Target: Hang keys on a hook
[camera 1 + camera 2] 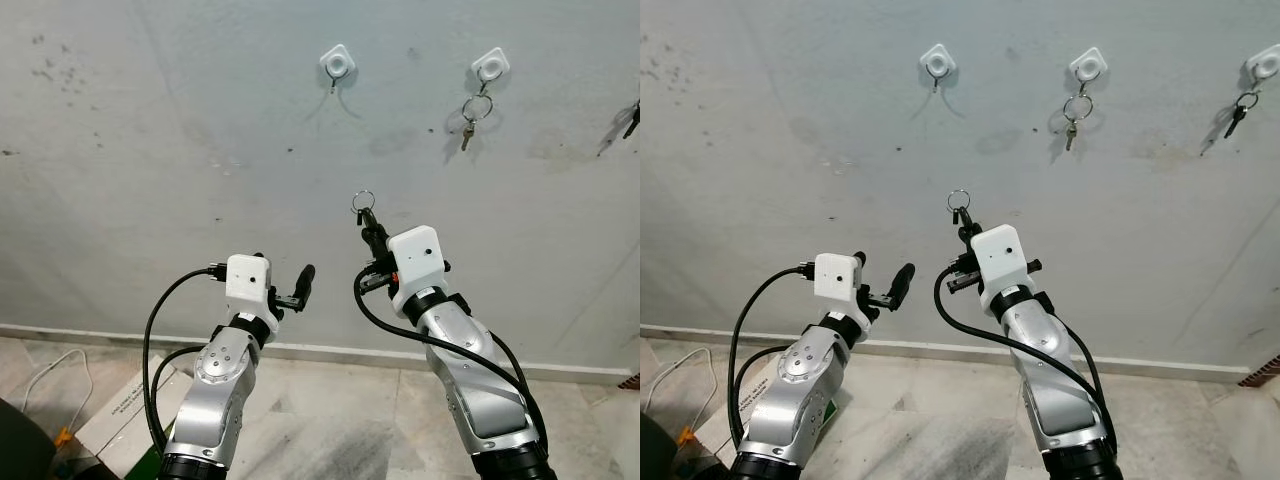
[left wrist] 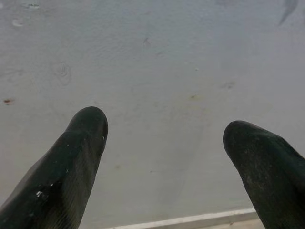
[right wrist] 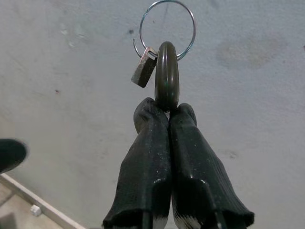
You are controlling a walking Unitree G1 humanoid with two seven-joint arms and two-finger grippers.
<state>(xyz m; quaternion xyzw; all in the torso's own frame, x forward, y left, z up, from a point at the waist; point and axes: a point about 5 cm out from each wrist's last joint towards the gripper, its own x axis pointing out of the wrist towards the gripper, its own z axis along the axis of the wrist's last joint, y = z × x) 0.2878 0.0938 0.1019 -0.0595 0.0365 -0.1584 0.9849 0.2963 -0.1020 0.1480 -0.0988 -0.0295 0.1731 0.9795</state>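
My right gripper (image 1: 368, 222) is clenched on the keys (image 3: 162, 71), the ring (image 1: 363, 201) standing straight up above my fingertips. My left gripper (image 1: 300, 285) idles with fingers spread, lower down. The empty hook (image 1: 337, 67) lies above, slightly left, on the wall (image 1: 150, 150); I judge the right arm nearer.

Hidden between the right gripper's (image 3: 164, 112) closed fingertips: the lower part of the key (image 3: 167, 76). Cut off at the right edge of the left eye view: a dark key (image 1: 632, 118). Too small to tell apart: the keys (image 1: 470, 125) hanging upper right.
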